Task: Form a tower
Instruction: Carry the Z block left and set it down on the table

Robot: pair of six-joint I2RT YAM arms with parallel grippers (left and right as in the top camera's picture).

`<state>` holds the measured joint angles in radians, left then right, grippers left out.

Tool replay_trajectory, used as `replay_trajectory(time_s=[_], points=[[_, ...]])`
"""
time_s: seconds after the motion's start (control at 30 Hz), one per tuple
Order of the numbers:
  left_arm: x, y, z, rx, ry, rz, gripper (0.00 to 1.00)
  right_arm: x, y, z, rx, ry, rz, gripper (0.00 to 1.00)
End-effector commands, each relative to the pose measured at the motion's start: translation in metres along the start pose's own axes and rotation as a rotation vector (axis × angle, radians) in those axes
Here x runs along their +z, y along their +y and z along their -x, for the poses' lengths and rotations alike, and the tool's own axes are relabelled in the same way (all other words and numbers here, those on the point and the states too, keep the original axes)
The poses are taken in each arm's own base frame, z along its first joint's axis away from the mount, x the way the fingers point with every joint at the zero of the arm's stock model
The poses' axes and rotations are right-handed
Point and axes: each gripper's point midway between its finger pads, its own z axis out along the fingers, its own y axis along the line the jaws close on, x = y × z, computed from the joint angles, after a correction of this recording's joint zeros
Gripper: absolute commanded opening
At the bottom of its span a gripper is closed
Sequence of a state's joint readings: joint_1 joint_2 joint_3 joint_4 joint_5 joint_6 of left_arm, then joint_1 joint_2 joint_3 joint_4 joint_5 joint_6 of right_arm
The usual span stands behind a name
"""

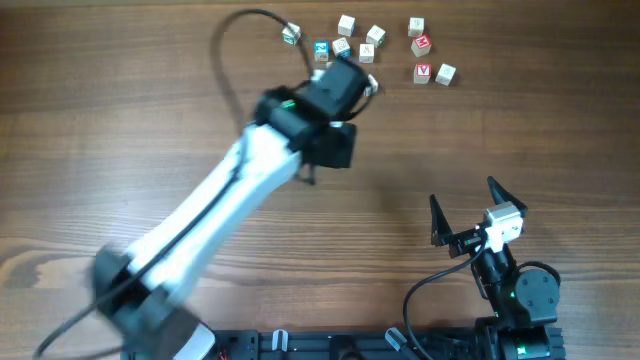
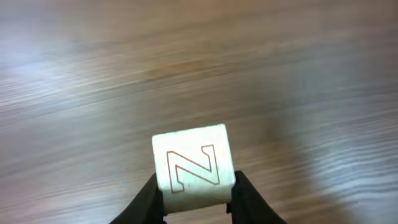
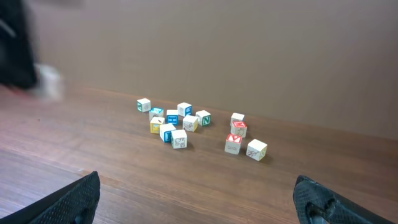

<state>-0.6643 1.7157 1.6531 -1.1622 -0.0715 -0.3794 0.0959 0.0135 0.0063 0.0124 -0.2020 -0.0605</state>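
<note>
Reaching across the table (image 1: 110,130) in the overhead view, the left gripper (image 1: 352,80) sits at the near edge of the loose cubes (image 1: 375,36) scattered along the far side. Whatever it carries is hidden beneath its own body there. The right gripper (image 1: 463,193) rests well apart, near the robot's base, its fingers spread wide and holding nothing.

The left wrist view shows the fingers (image 2: 148,200) drawn in narrow on a pale letter cube (image 2: 194,167). They pinch its two opposite side faces, with a red-outlined letter (a Z or an N, depending on which way is up) facing the camera and bare wood beyond.

In the right wrist view the loose cubes lie clustered toward the far side. A few line up and might pass for a stack, but the overhead view shows them lying apart, so no tower stands yet.

The cube looks light, rigid and smooth-faced. It should not crush, though it could twist or slip if taken by its corners. Flat opposite faces are the place to hold it, leaving the underside free to seat squarely.
</note>
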Motion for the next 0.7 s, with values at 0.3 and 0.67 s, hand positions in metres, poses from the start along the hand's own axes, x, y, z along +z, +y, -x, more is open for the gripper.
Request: replay_trajectory(time_s=[0.3,0.67], points=[[0.002,0.15,-0.072,-0.218,-0.146,0.083,0.21,0.0,0.001,0.002,0.009,-0.011,0.003,1.0],[0.081,0.191,-0.085,-0.124,-0.184,0.114,0.24,0.0,0.001,0.002,0.009,-0.011,0.003,1.0]])
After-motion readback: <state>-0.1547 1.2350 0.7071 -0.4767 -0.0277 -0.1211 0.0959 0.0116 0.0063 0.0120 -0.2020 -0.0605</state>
